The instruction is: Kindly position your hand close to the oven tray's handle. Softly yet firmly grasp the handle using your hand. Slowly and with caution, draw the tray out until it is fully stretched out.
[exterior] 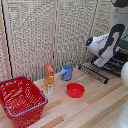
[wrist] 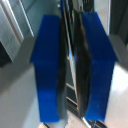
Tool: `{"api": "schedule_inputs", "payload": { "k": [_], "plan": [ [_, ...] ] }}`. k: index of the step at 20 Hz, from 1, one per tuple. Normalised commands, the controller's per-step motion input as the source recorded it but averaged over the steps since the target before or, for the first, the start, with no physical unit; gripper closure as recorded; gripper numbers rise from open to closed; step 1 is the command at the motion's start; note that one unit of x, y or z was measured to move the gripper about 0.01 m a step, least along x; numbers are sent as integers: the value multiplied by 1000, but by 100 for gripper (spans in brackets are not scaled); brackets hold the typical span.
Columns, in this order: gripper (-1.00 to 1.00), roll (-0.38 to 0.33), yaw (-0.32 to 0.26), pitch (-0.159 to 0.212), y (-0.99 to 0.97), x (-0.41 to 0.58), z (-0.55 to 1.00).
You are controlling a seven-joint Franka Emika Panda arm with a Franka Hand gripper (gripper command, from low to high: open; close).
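Observation:
In the exterior view the white arm [exterior: 106, 44] reaches down at the right over the oven tray [exterior: 94, 73], a dark wire rack sticking out over the table from the oven [exterior: 120, 61], which the arm mostly hides. The handle [exterior: 91, 74] is the thin dark bar along the rack's front edge. The hand itself is hard to make out there. In the wrist view my gripper [wrist: 73, 67] fills the frame: the two blue fingers [wrist: 49, 70] stand close together with a thin dark bar pinched in the narrow gap between them.
A red basket [exterior: 20, 99] stands at the exterior view's left. An orange box [exterior: 49, 77], a blue cup [exterior: 66, 72] and a red bowl [exterior: 75, 90] sit mid-table, near the rack's front. A slatted screen [exterior: 45, 35] closes off the back.

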Motion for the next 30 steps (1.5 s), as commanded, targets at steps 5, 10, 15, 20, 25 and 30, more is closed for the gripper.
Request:
{"api": "schedule_inputs", "payload": {
  "k": [5,10,15,20,25,30],
  "plan": [
    [100,-95,-63,-29,814,0,-57],
    [100,-103,-35,0,874,10,-187],
    [100,-101,-51,0,800,73,-168],
    [-100,-91,-27,0,483,88,-56],
    [-100,-44,5,1,181,194,0],
    [-100,-58,5,14,97,142,72]
  ]
}}
